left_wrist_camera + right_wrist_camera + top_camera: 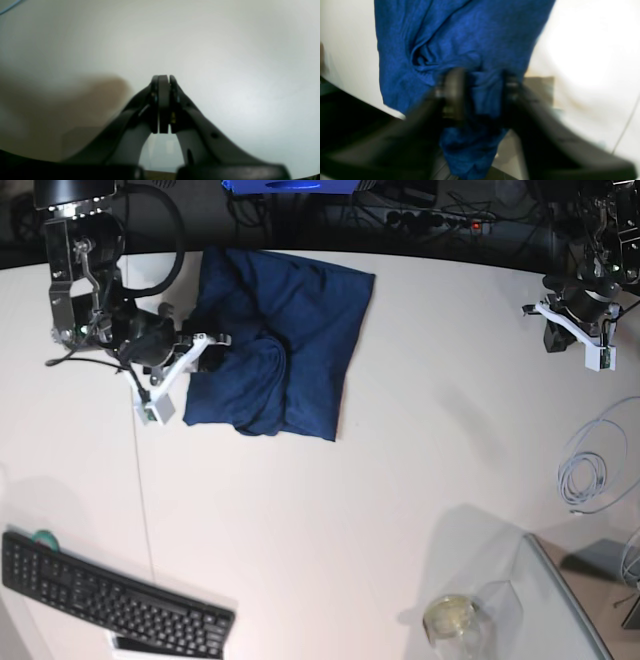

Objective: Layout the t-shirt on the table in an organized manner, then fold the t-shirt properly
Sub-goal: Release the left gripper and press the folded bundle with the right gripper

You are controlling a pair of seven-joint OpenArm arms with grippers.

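Black right gripper (480, 100) sits on the left edge of the t-shirt (275, 340), upper left of the base view. In the right wrist view its two fingers (452, 97) straddle a bunched ridge of blue cloth, fabric filling the gap between them. The picture is motion-blurred, so I cannot tell whether the jaws are clamped on the cloth or only around it.

Left gripper (163, 105) is at the far upper right of the base view, well apart from the shirt. Its wrist view shows the pads pressed flat together, clenched on nothing, bare white surface behind.

Shirt lies on the table (330, 510) as a rough folded block, upper left of centre, top edge near the curved far rim. Its lower left part is rumpled into a lump just beside the right gripper.

Elsewhere on the tabletop: keyboard (110, 595) at lower left, coiled cable (590, 475) at right, clear container (460, 620) at lower right.
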